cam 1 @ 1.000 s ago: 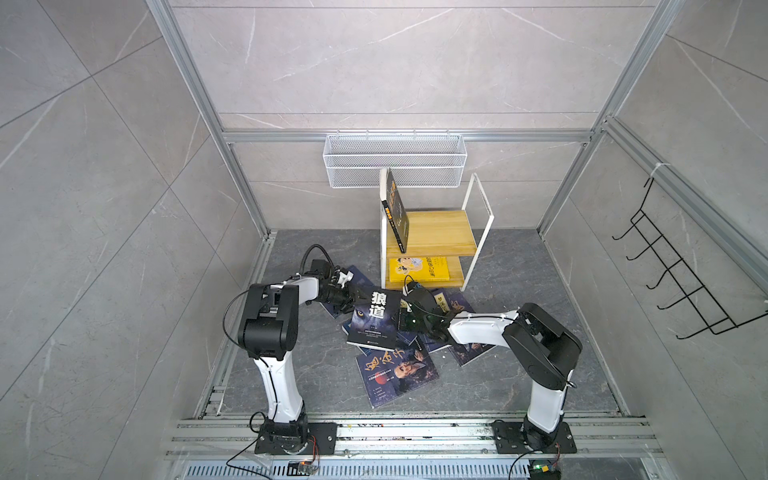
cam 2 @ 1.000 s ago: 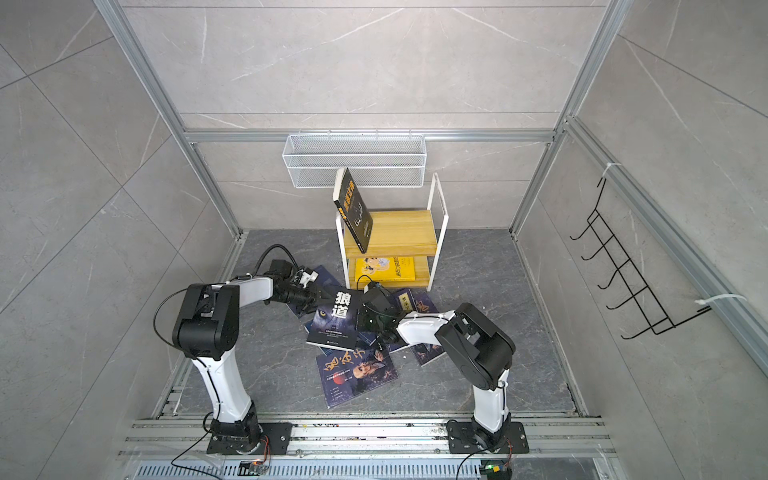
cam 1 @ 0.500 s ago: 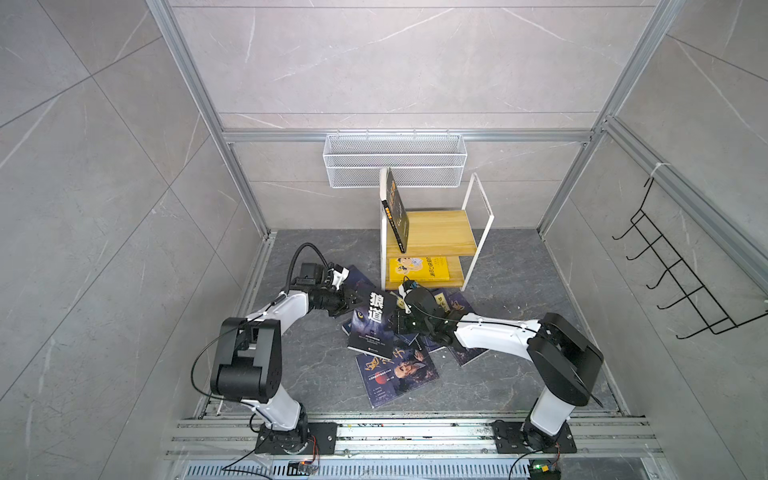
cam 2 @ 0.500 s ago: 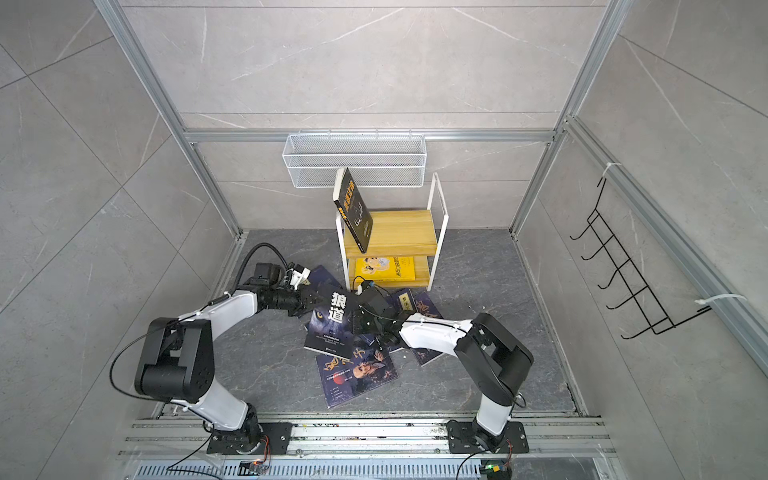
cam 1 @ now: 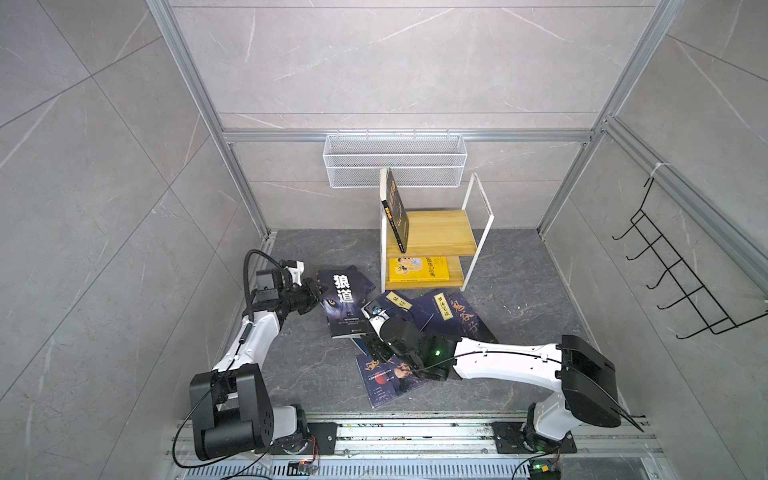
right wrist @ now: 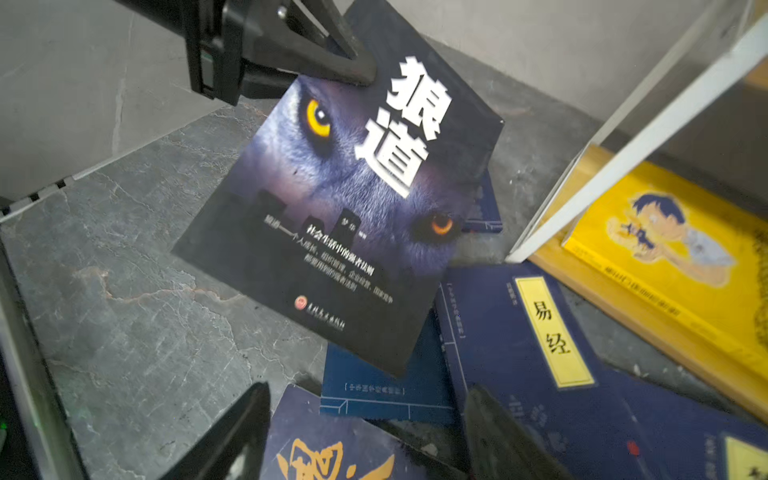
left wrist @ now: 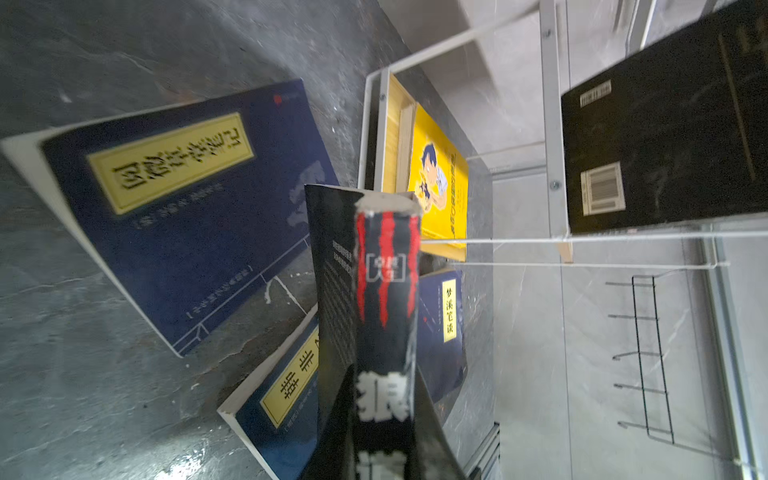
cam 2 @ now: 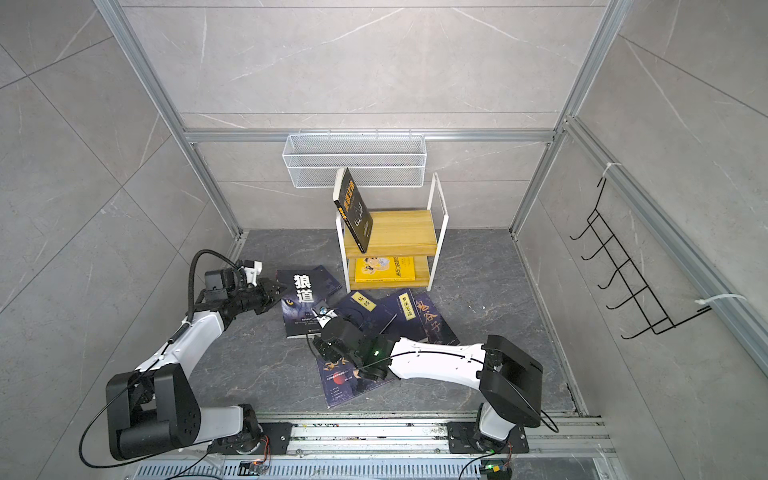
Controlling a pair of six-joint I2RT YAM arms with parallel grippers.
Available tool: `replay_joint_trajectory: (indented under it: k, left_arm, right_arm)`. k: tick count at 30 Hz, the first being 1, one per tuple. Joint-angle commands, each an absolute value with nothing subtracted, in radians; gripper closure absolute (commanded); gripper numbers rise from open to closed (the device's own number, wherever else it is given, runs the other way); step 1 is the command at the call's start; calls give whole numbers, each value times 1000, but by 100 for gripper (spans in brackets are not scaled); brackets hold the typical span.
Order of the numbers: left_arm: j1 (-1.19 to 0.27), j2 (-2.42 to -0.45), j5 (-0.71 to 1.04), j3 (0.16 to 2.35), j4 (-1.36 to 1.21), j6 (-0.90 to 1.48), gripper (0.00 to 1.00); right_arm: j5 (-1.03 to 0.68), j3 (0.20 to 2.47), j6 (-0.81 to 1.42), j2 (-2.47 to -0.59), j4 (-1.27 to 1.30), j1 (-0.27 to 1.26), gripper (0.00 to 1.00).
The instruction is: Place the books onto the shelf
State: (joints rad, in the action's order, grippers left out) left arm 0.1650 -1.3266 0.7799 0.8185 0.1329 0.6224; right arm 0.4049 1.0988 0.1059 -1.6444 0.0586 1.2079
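My left gripper (cam 1: 316, 291) (cam 2: 277, 291) (left wrist: 382, 419) is shut on the spine edge of the black wolf-eyes book (cam 1: 345, 305) (cam 2: 305, 301) (right wrist: 353, 208), which is tilted up off the floor at the held side. My right gripper (cam 1: 376, 351) (cam 2: 323, 348) (right wrist: 365, 436) stands open just in front of that book, over the navy book with orange calligraphy (cam 1: 386, 378) (right wrist: 332, 453), and holds nothing. More navy books (cam 1: 440, 309) (right wrist: 540, 332) lie fanned before the shelf (cam 1: 436, 228) (cam 2: 395, 228). A black book (cam 1: 395, 212) leans on its top board. A yellow book (cam 1: 417, 269) lies on the lower board.
A white wire mesh basket (cam 1: 395, 160) hangs on the back wall above the shelf. A black wire hook rack (cam 1: 673, 270) hangs on the right wall. Both arm bases sit on the metal rail (cam 1: 415, 432) at the front edge. Bare grey floor (cam 1: 519, 291) lies right of the shelf.
My right gripper has opened, let go of the wolf book and drawn back toward the front. The left gripper closed tighter on the book's edge, and has risen and moved left.
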Motion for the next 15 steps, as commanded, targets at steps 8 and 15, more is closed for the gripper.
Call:
replay_joint_trajectory:
  k: [8,15]
  left_arm:
    - [218,-1240,867,861,50,767,100]
    - [218,-1242,898,850,16,809,100]
  right_arm:
    - [596,1121,-547,-1836,603,1304,16]
    - [690,1223,-834,-2050,825,1316,2]
